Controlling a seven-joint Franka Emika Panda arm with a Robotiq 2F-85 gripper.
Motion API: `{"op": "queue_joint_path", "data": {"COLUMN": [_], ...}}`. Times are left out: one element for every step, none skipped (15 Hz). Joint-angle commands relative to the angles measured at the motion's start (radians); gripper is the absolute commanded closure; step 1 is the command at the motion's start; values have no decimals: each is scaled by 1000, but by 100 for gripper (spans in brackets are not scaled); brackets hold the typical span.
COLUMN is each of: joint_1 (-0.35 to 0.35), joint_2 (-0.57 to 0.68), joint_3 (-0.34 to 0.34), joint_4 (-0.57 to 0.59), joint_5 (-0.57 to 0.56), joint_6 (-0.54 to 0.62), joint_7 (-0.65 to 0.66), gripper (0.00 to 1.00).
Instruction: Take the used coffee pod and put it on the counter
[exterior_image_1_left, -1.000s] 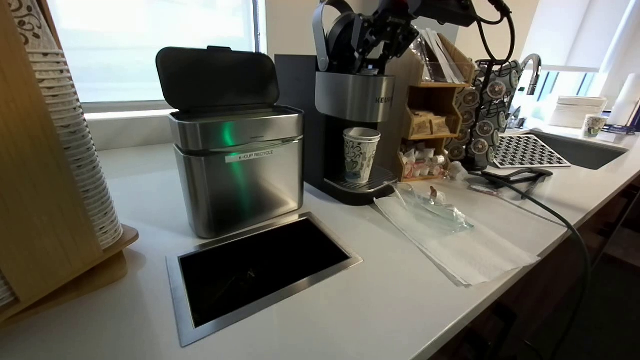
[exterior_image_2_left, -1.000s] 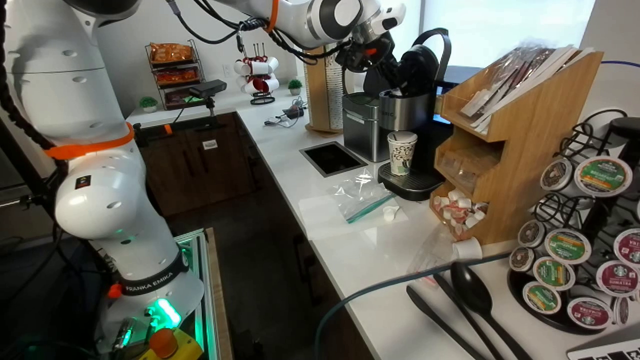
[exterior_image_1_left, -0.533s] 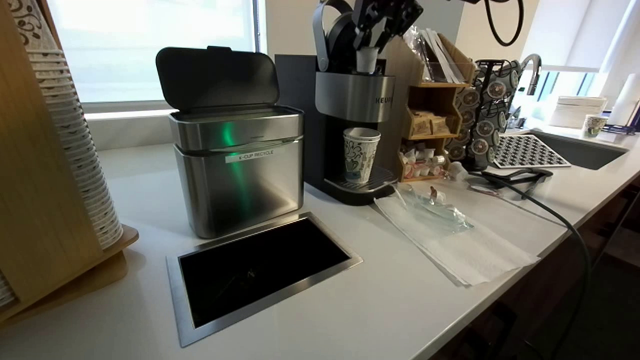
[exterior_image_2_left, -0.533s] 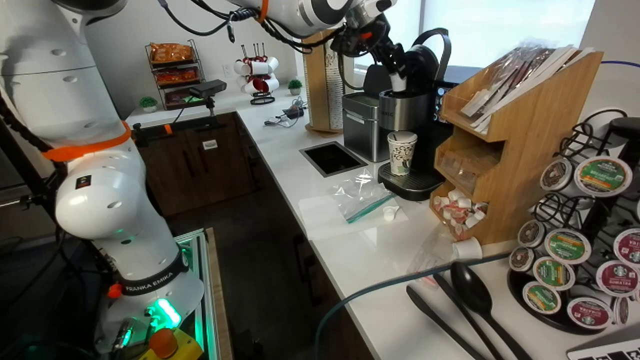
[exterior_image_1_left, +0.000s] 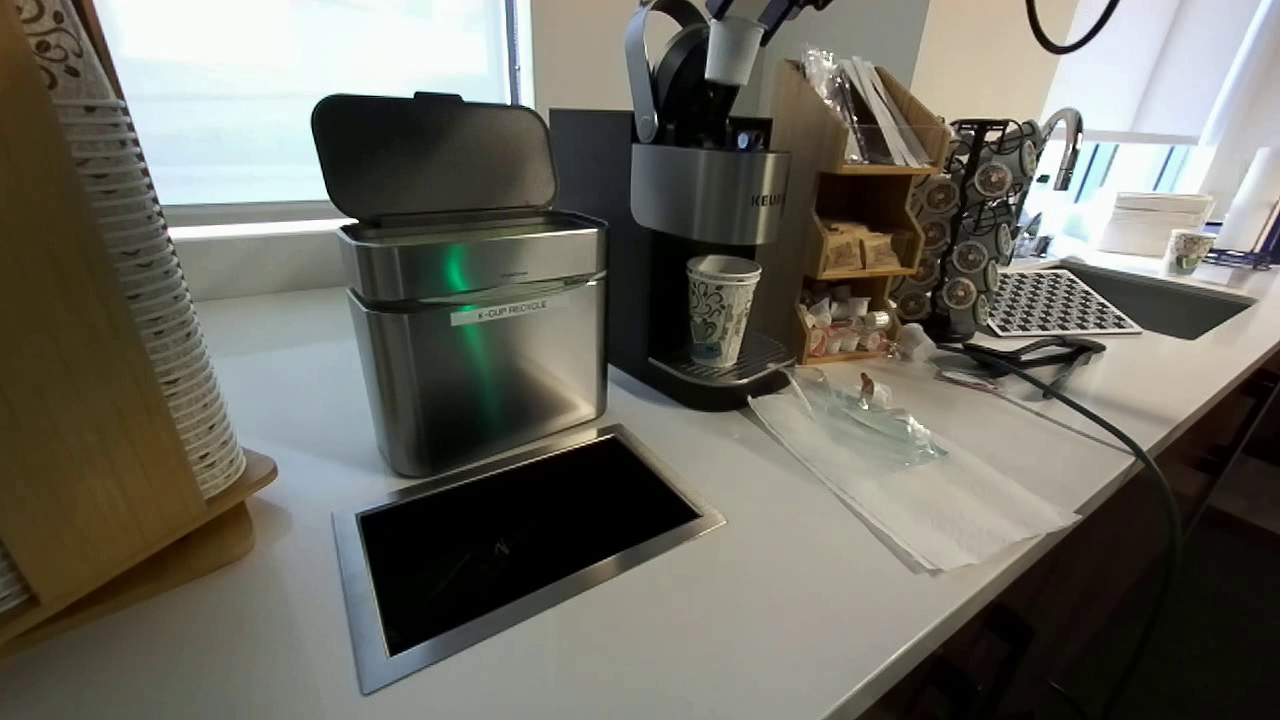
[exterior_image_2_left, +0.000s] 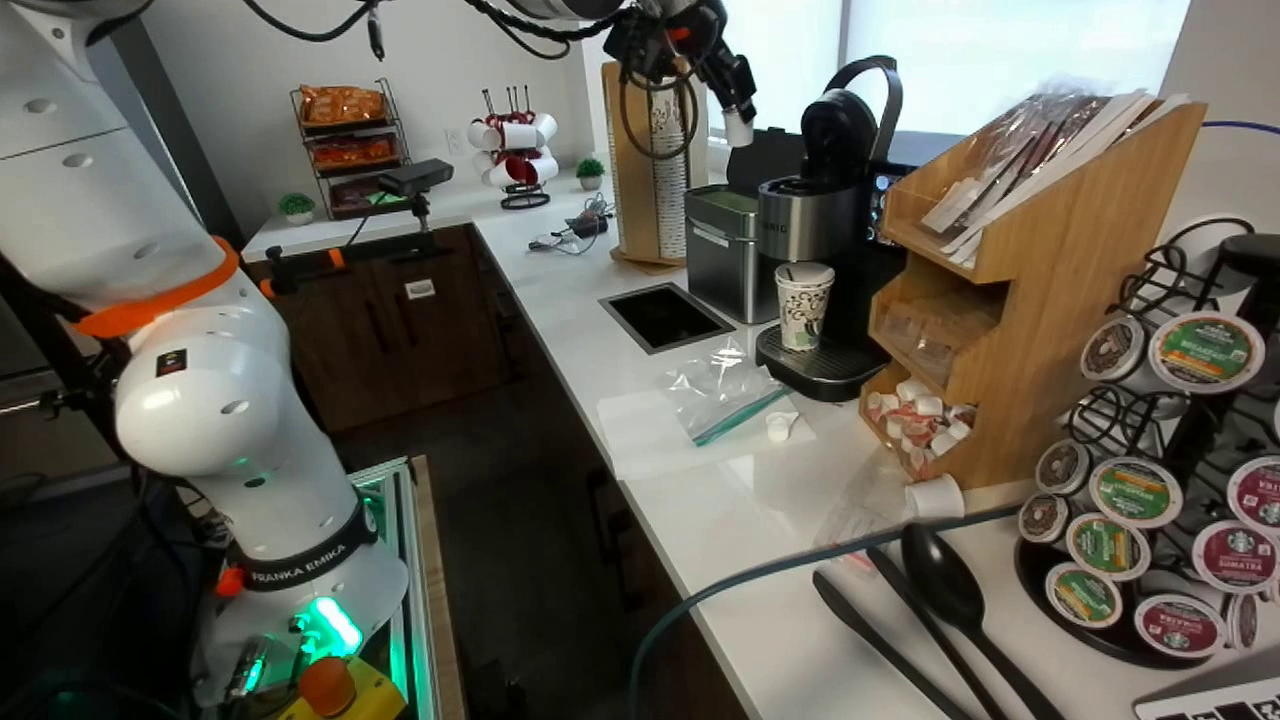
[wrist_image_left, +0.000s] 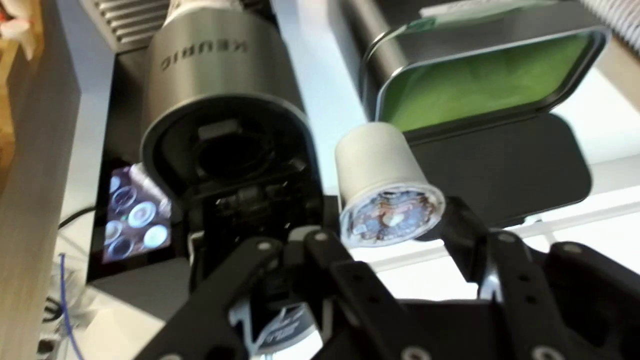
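The used coffee pod (wrist_image_left: 377, 160) is a small pale cup with a foil face, blue and brown, seen tilted in the wrist view. My gripper (wrist_image_left: 392, 217) is shut on it, one finger on each side. Both exterior views show the pod, pale and raised above the level of the coffee maker's top (exterior_image_1_left: 735, 50) (exterior_image_2_left: 738, 128). In an exterior view the gripper (exterior_image_2_left: 741, 106) holds it near the coffee maker's top. The off-white counter (exterior_image_1_left: 800, 610) lies well below; it also shows in an exterior view (exterior_image_2_left: 590, 350).
The coffee maker (exterior_image_1_left: 700, 195) stands with its lid up and a paper cup (exterior_image_1_left: 722, 310) on its tray. The open steel bin (exterior_image_1_left: 480, 360) stands beside it. A steel-framed dark opening (exterior_image_1_left: 650, 590) is in front. A plastic bag (exterior_image_2_left: 730, 390) and napkin lie nearby. A wooden organizer (exterior_image_2_left: 1050, 270) stands close.
The gripper has lifted the pod up out of the coffee maker's top and carried it away from the machine, toward the bin's side. The arm has drawn back and up.
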Motion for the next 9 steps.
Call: {"op": "queue_joint_path", "data": {"joint_1": [30, 23, 6, -14, -35, -51, -62, -72, -69], "joint_2": [-129, -151, -179, -200, -220, -231, -235, -225, -212], "joint_3": [13, 25, 42, 56, 68, 74, 76, 79, 79], "joint_4": [-172, -205, -247, -294, -341, -389, -434, -470, -502], "joint_5": [121, 96, 46, 4, -43, -82, -99, -109, -83], "joint_6": [-111, -154, -185, -189, -164, -112, -50, 28, 94], "joint_7": [-33, 1, 49, 92, 127, 146, 166, 183, 202], "gripper": [72, 72, 72, 72, 72, 72, 72, 72, 72]}}
